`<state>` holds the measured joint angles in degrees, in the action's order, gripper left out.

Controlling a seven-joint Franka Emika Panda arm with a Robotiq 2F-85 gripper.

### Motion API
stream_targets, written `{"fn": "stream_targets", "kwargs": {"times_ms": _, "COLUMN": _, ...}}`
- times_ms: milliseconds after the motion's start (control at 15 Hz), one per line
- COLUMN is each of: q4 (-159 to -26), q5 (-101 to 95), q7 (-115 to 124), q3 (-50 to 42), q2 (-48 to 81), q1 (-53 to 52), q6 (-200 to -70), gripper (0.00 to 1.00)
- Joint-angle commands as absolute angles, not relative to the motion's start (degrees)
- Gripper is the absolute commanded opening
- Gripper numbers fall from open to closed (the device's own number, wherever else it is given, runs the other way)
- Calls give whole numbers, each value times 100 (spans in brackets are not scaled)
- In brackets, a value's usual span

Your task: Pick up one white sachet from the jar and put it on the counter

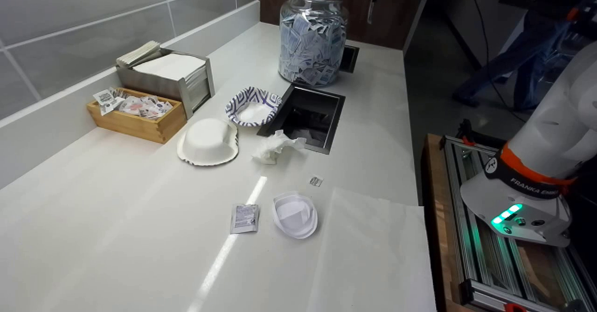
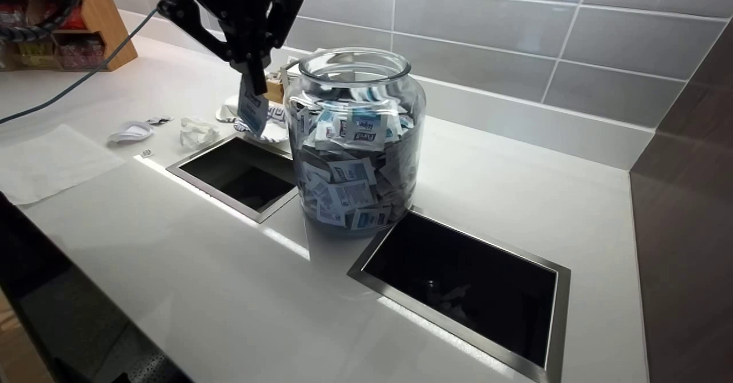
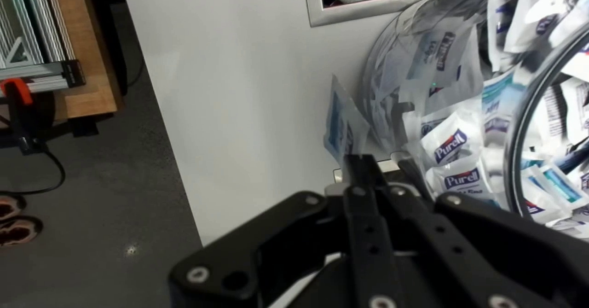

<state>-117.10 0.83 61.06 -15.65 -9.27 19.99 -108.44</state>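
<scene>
The clear glass jar (image 1: 312, 46) of white and bluish packets stands on the off-white counter (image 1: 140, 237). The jar also shows in an exterior view (image 2: 355, 142) and at the right of the wrist view (image 3: 515, 128). My gripper (image 2: 256, 79) is shut on one white and blue sachet (image 2: 253, 108), which hangs down from the fingertips outside the jar, beside its upper wall. In the wrist view the fingertips (image 3: 361, 160) pinch the sachet (image 3: 344, 119) with the counter (image 3: 253, 91) below. At the top of an exterior view the sachet (image 1: 371, 12) shows edge-on.
Dark recesses with metal rims (image 2: 215, 197) (image 2: 447, 328) lie on both sides of the jar. Farther along are a striped bowl (image 1: 240, 104), an upturned white bowl (image 1: 210, 139), crumpled tissue (image 1: 275, 149), a wooden packet box (image 1: 140, 128), a napkin holder (image 1: 198, 86) and a loose packet (image 1: 245, 218).
</scene>
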Motion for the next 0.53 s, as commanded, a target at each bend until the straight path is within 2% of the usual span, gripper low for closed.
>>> {"fn": "stream_targets", "kwargs": {"times_ms": 0, "q4": -11693, "q5": 82, "q7": 6113, "q3": -1586, "q2": -920, "q1": 1979, "q6": -10830, "gripper": 1}}
{"fn": "stream_targets", "kwargs": {"times_ms": 467, "q4": -11855, "q5": 221, "q7": 6636, "q3": -1774, "q2": -487, "q1": 2072, "q6": -10703, "gripper": 0}}
